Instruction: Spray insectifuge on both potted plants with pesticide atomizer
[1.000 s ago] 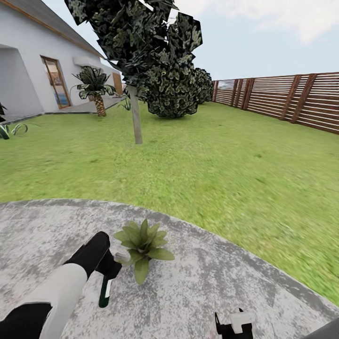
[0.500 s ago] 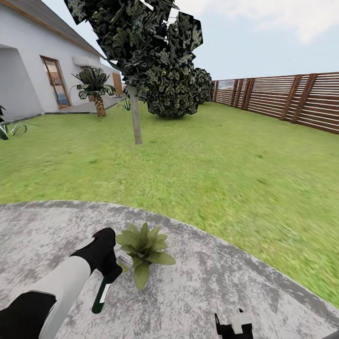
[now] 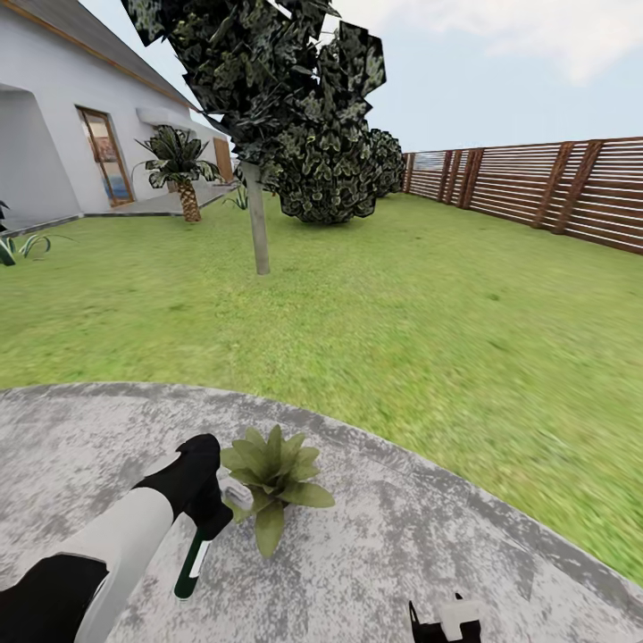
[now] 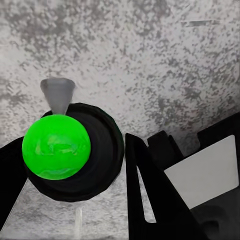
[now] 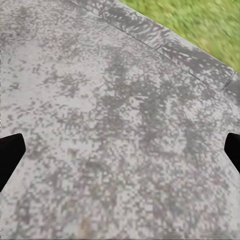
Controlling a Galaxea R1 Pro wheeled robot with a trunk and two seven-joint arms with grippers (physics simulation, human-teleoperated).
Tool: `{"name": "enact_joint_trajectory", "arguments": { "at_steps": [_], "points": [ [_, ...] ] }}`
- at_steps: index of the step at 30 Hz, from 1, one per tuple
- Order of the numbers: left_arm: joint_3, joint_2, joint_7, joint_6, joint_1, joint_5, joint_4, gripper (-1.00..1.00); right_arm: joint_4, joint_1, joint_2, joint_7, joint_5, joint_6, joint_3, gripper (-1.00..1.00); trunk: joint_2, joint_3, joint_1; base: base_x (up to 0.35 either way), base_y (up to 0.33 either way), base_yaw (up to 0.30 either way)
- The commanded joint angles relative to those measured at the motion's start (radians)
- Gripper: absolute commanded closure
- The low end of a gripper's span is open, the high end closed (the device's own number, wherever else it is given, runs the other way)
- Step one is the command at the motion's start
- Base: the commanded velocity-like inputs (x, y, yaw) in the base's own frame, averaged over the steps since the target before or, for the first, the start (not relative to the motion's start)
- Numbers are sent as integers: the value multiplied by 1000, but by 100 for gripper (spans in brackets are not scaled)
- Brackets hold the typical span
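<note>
Left gripper (image 3: 207, 516) is clamped around the sprayer (image 3: 193, 561), holding it low over the grey patio (image 3: 384, 554) with its pale nozzle (image 3: 237, 494) clear of the leaves of the potted plant (image 3: 272, 471). Right gripper (image 5: 120, 150) hangs with its fingers spread wide over bare paving, close to the lawn (image 3: 402, 304).

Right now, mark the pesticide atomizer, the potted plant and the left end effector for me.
pesticide atomizer (image 3: 191, 564): head view, on its dark green bottle body hanging below the grip.
potted plant (image 3: 273, 471): head view, on the middle of the leaf rosette.
left end effector (image 3: 207, 511): head view, on the black fingers closed around the atomizer's neck.
</note>
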Motion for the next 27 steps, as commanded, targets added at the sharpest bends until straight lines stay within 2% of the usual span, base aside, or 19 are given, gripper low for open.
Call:
{"name": "enact_joint_trajectory", "arguments": {
  "at_steps": [1,11,16,20,27],
  "points": [
    [-4,1,-10,6,0,-7,-2,100,1,-1,0,-5,11,-3,-7,-100,0,-1,0,267,153,0],
    [-4,-6,-10,6,1,-7,-2,100,1,-1,0,-5,11,-3,-7,-100,0,-1,0,49,25,0],
    [-6,11,-9,2,17,-8,-2,100,1,-1,0,-5,11,-3,-7,-100,0,-1,0,0,0,0],
    [-10,3,-7,1,48,-12,-2,100,1,-1,0,-5,11,-3,-7,-100,0,-1,0,0,0,0],
    [-8,-4,-5,-1,55,-12,35,100,1,-1,0,-5,11,-3,-7,-100,0,-1,0,0,0,0]
  ]
}}
